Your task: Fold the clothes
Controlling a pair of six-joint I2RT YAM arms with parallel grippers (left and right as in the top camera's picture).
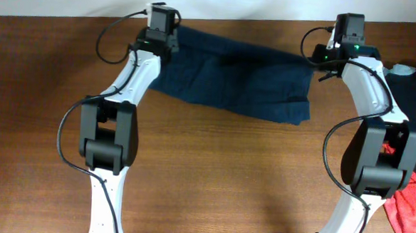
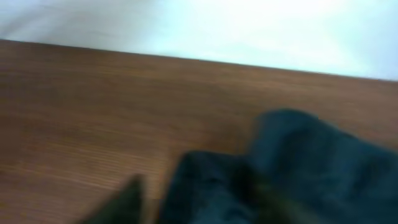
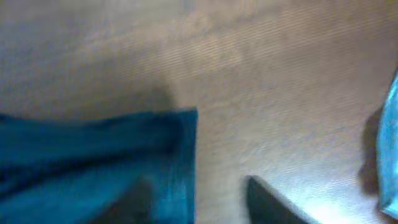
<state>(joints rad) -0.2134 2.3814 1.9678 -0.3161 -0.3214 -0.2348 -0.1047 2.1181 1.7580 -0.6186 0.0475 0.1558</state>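
Note:
The dark navy shorts (image 1: 231, 78) lie as a wide folded band across the far part of the wooden table (image 1: 212, 174). My left gripper (image 1: 158, 42) is at their far left corner and my right gripper (image 1: 336, 55) at their far right corner. In the blurred left wrist view the left gripper (image 2: 199, 205) is open. One finger (image 2: 127, 202) is over bare wood, and bunched navy cloth (image 2: 311, 162) lies under the gap. The right gripper (image 3: 199, 202) is open and straddles the cloth's edge (image 3: 93, 155): one finger is over fabric, the other finger (image 3: 267, 202) over wood.
A heap of other garments sits at the table's right edge: a navy top (image 1: 412, 91), a red piece (image 1: 410, 205) and a pale blue piece (image 1: 403, 70), which also shows as a pale blue edge (image 3: 388, 155) near my right gripper. The table's far edge (image 1: 70, 18) runs just behind both grippers.

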